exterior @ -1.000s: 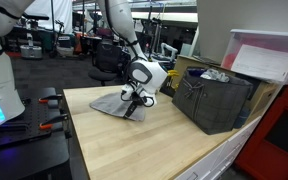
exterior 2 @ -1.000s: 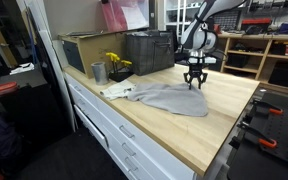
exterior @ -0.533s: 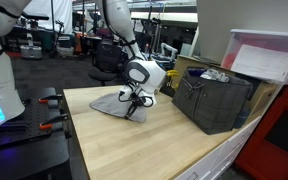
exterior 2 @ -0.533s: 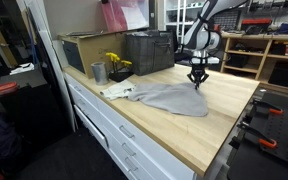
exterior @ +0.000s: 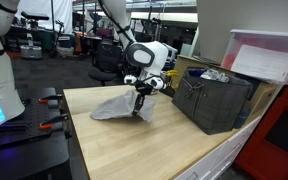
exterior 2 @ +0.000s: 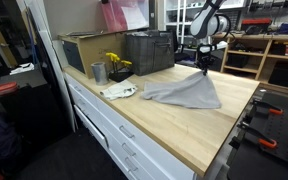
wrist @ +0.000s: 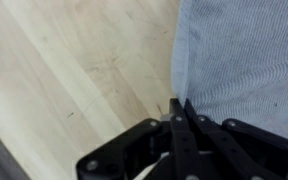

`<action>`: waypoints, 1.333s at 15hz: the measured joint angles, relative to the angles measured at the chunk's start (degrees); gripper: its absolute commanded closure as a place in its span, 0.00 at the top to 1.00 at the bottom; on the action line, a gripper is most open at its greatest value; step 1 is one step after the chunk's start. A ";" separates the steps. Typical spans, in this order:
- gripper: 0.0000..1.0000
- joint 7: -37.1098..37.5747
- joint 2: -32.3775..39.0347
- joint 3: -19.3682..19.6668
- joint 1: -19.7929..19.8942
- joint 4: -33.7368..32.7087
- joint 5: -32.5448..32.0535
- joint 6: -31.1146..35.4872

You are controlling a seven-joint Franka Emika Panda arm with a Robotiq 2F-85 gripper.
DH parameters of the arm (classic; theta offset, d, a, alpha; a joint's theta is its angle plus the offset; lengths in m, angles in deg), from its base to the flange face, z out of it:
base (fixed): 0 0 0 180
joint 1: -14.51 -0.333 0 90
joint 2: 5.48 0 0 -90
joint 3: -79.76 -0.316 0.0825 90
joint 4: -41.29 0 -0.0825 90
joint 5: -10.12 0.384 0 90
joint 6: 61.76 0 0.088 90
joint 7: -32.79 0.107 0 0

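In an exterior view, the gripper (exterior: 138, 96) is closed on one edge of a grey cloth (exterior: 117, 108), holding that edge up off the wooden table (exterior: 134, 150) while the rest drapes down onto it; a black crate (exterior: 214, 100) stands well apart. In an exterior view from across the table (exterior 2: 189, 135), the gripper (exterior 2: 203, 70) pinches the cloth (exterior 2: 184, 93) at its peak, with a metal cup (exterior 2: 99, 72) and yellow flowers (exterior 2: 116, 62) farther along. In the wrist view, the gripper (wrist: 179, 106) has its jaws pressed together on the cloth (wrist: 246, 60) edge, above the table (wrist: 74, 70).
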 measured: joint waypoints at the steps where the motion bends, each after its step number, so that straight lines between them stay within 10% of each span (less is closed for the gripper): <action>1: 0.01 -0.05 -1.05 0.63 -0.59 -0.11 -3.48 -0.03; 5: 0.01 -0.01 -3.90 2.11 -2.80 -1.69 -17.04 -0.19; 6: 0.29 0.13 -4.32 2.42 -3.45 -2.12 -20.59 -0.14; 14: 0.81 18.67 -6.59 5.61 -9.61 -2.25 -48.88 3.39; 20: 1.00 12.45 -12.25 -1.90 -7.12 2.22 -34.35 3.38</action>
